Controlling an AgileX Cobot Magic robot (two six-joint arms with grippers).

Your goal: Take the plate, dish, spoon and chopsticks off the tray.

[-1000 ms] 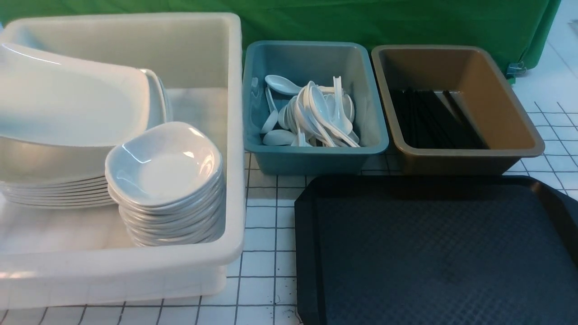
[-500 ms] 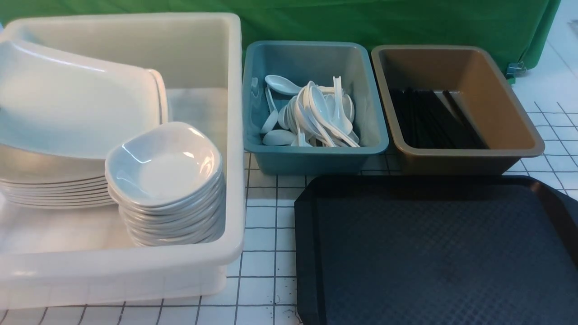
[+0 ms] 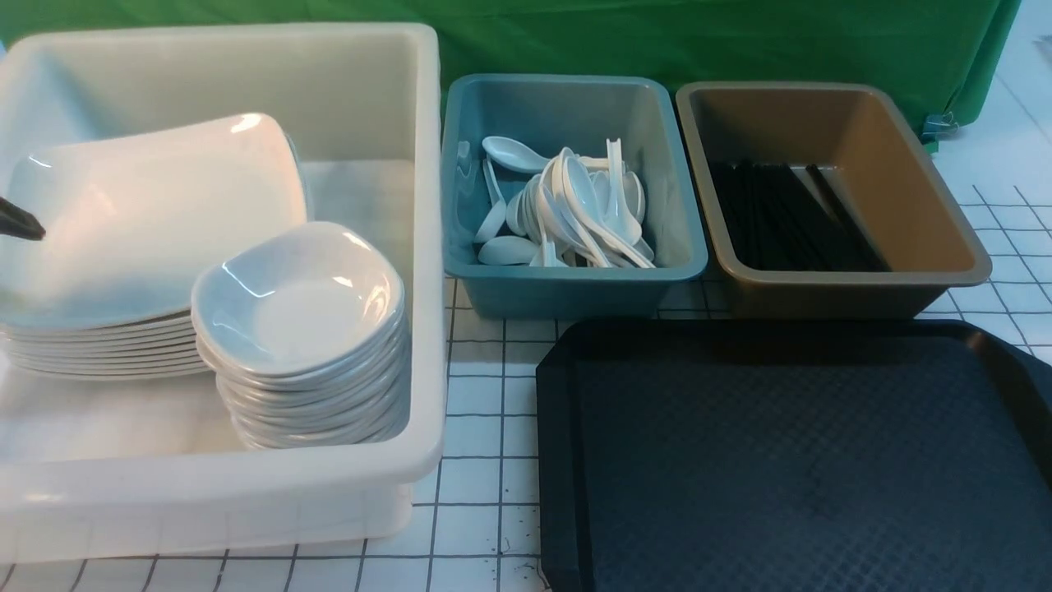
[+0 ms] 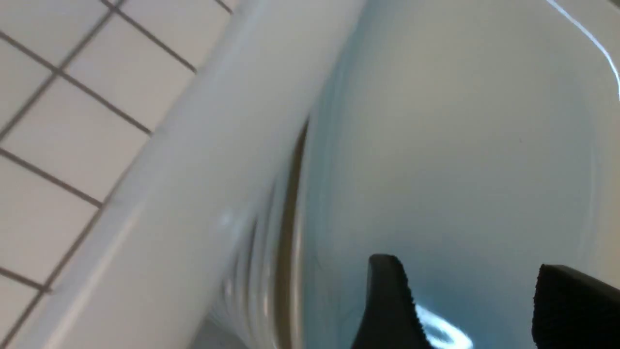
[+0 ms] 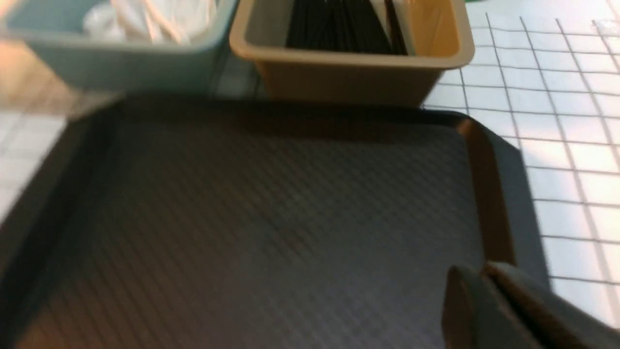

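We see bright, even light in the front view, with glare spots on the top plate [image 3: 156, 205]. Both wrist views are blurred, the tray [image 5: 271, 228] smeared and warm-tinted.

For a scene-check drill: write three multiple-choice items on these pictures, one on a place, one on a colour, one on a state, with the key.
1. Where does the large glossy white square plate lie?
A. on the black textured plastic tray
B. atop the plate stack in the big white plastic tub
C. in the brown bin

2. What colour is the bin that holds the white plastic soup spoons?
A. teal
B. brown
C. black

3. How do the left gripper jaws stand?
A. shut on the plate
B. shut on a spoon
C. open above the plate

Key: B, it tops the stack inside the tub; A, the spoons sit within teal walls; C, the wrist view shows both jaws apart, nothing between them.
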